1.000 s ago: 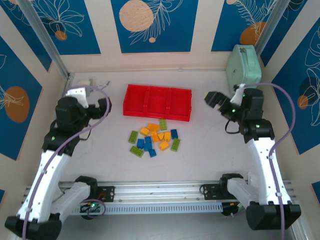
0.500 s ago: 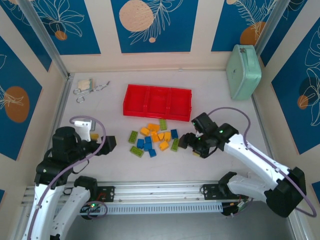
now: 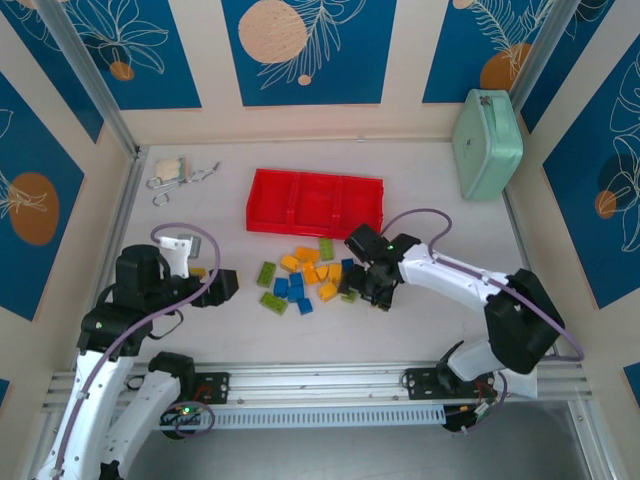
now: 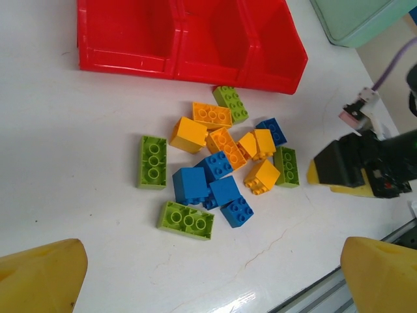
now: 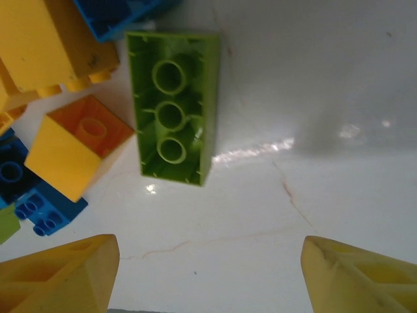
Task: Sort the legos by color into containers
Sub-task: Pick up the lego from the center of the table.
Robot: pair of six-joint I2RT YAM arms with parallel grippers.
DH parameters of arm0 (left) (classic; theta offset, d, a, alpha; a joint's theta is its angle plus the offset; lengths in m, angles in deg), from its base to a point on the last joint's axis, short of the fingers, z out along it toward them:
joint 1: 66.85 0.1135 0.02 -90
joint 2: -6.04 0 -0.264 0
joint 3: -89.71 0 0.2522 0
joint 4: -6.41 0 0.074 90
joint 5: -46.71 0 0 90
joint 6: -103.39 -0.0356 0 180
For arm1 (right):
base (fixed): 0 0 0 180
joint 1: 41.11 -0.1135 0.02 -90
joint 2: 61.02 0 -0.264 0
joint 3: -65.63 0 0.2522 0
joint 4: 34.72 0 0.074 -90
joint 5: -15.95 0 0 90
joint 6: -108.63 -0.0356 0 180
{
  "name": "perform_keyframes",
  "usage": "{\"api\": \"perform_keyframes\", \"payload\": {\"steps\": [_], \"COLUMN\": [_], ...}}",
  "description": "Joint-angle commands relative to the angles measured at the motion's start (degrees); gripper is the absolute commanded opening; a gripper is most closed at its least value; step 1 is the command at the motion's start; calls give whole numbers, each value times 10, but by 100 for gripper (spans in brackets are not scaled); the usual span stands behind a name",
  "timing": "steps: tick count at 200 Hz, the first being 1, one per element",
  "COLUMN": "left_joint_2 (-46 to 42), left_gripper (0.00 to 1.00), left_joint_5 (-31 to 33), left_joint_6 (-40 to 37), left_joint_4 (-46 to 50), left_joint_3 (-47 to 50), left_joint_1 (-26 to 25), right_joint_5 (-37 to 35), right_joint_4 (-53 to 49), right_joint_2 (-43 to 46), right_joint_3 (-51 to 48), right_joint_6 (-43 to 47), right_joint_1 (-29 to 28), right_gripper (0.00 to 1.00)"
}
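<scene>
Right gripper (image 5: 207, 279) spread wide and empty, low over the table (image 5: 326, 98), with a light green lego (image 5: 172, 107) just ahead of the fingertips, not yet between them, lying hollow side up. Left gripper (image 4: 208, 282) likewise parted and holding nothing, hanging at the near left of the pile, well apart from any brick. Judged as barely begun: nothing sorted so far. All the legos (image 4: 221, 163) loose in one heap just in front of the red tray (image 3: 312, 233), with its three containers side by side and no brick visible in any of them. Left to do: every brick, orange-yellow, blue and light green, one colour to each compartment. Probably first in line: the green one in front of the right fingers. In the way there: an orange-yellow brick (image 5: 68, 153) close by its left flank, and a blue brick (image 5: 124, 13) touching or nearly touching its far end, hard to say which. Middle of the heap tighter, blue and orange-yellow pieces pressed together and some tilted, so likely best worked from the edges inward. Elsewhere: a mint-green case (image 3: 487, 143) at the far right and metal clips (image 3: 180, 175) in the far left corner, both well apart from heap and tray, no hindrance.
</scene>
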Motion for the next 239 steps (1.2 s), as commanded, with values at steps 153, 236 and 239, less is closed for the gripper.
{"api": "perform_keyframes", "payload": {"steps": [153, 236, 239], "left_joint_2": [-6, -15, -16], "left_gripper": [99, 99, 99], "left_joint_5": [15, 27, 27], "left_joint_6": [-6, -3, -3], "left_joint_4": [-15, -12, -12], "left_joint_3": [9, 8, 8], "left_joint_1": [-3, -3, -3], "right_joint_5": [-15, -62, -61], "right_joint_4": [28, -6, -6], "right_joint_2": [-128, -135, -133], "right_joint_3": [58, 54, 53], "right_joint_6": [15, 46, 48], "right_joint_1": [-7, 4, 5], "right_gripper": [65, 55, 55]}}
